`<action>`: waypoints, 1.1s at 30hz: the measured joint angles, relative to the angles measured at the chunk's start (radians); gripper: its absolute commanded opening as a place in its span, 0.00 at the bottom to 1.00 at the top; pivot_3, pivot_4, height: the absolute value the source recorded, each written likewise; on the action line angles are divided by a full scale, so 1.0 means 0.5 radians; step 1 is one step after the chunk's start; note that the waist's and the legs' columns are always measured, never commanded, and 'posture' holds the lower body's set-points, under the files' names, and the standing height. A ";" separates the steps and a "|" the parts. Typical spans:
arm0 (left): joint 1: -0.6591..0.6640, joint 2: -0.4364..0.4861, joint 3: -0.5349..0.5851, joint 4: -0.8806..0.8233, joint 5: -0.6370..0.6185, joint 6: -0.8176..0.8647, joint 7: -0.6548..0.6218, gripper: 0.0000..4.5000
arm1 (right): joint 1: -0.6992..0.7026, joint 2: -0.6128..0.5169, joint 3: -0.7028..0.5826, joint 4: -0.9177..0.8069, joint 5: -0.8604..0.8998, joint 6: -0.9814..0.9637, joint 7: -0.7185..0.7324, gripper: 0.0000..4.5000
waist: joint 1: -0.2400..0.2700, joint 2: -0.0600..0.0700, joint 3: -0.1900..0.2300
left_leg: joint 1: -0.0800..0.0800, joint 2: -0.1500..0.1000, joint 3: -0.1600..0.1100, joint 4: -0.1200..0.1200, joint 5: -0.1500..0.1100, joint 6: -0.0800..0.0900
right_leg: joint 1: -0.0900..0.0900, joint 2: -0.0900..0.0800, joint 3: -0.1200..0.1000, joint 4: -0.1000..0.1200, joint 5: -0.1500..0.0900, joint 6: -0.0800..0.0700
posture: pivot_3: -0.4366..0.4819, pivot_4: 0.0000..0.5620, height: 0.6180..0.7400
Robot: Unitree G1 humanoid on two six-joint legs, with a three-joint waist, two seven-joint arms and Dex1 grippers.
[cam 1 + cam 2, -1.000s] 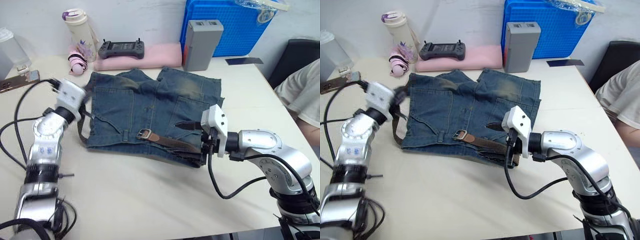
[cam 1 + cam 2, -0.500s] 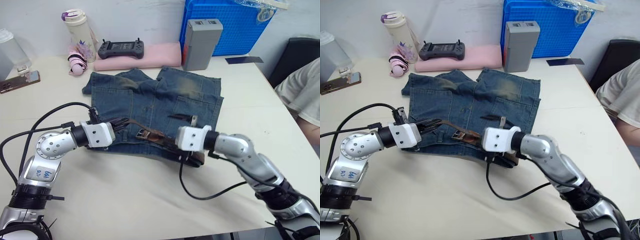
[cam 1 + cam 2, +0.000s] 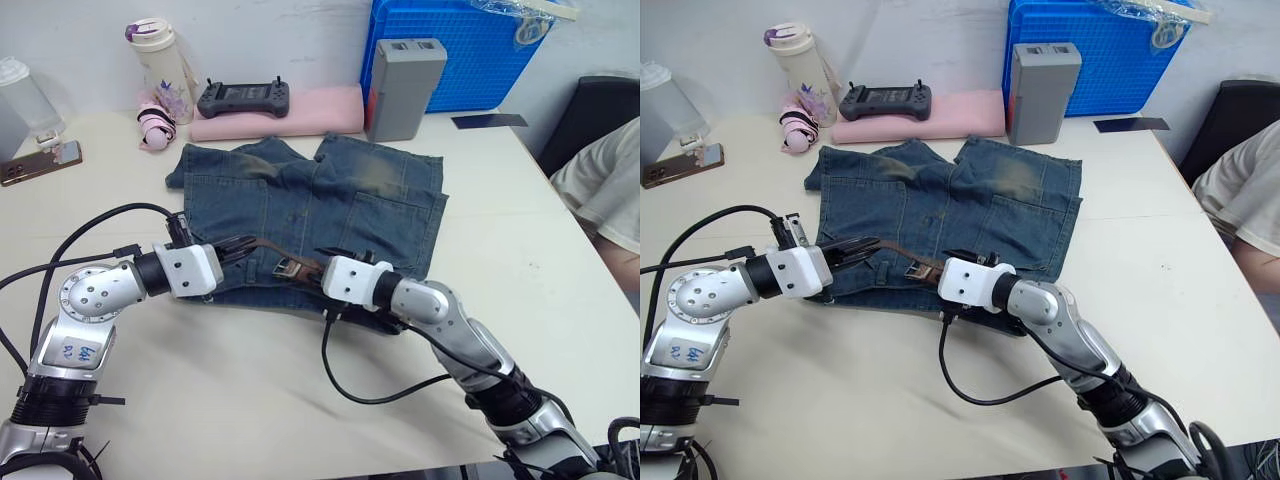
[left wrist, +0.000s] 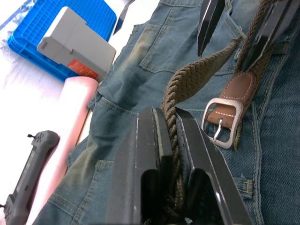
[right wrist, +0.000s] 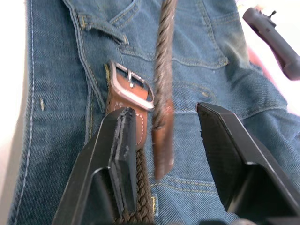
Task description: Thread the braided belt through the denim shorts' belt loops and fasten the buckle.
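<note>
Since the frame half a second earlier, the right gripper has slid further toward the robot's left along the waistband, closing on the buckle, while the left gripper has stayed nearly where it was. The left gripper's jaws are shut on the braided belt, pinching the strap edge-on so that its free length arches up off the cloth toward the buckle, a hold that presents the loose tan end for feeding. The right gripper's jaws are about half open and closing, holding nothing, with the hanging tan end between them and the buckle just beside one finger; probably it is set to take that end. The denim shorts lie flat on the table, waistband nearest the robot, and the belt runs along that band; whether it passes every one of the belt loops cannot be told. Beyond the shorts are a pink pad carrying a black controller, a grey box, a blue crate and a bottle, all well apart. A person's sleeve sits at the table's right edge. Nothing obstructs the buckle except the two grippers' own closeness.
</note>
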 measured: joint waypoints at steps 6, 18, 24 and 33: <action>0.038 -0.001 0.015 -0.057 -0.014 0.015 -0.005 0.00 | 0.025 0.038 -0.001 0.035 -0.020 0.045 -0.005 0.02 | -0.002 0.000 0.000 | 0.000 0.000 0.000 0.000 0.000 0.000 | 0.000 0.000 0.000 0.000 0.000 0.000 | 0.48 0.27 0.90; 0.151 0.064 0.133 -0.179 -0.237 0.238 -0.096 0.71 | 0.023 0.041 -0.010 0.066 -0.077 0.023 -0.030 0.00 | -0.007 0.001 0.000 | 0.000 0.001 0.000 0.000 0.000 0.000 | 0.000 0.000 0.000 0.000 0.000 0.000 | 0.48 0.27 0.90; 0.353 0.469 0.756 -0.439 -1.916 1.889 -0.116 0.82 | 0.006 0.030 0.002 0.073 -0.226 -0.040 -0.085 0.00 | -0.046 0.000 0.003 | 0.000 0.003 -0.007 0.000 0.001 -0.003 | 0.001 0.001 0.001 0.000 -0.001 -0.002 | 0.48 0.27 0.90; 1.010 0.064 0.663 -0.957 -3.603 2.217 0.947 0.82 | -0.011 0.038 0.028 0.133 -0.440 -0.187 -0.187 0.00 | -0.045 0.003 0.005 | 0.004 0.001 -0.010 0.000 0.001 -0.005 | 0.005 0.001 0.008 -0.002 -0.001 -0.002 | 0.48 0.27 0.90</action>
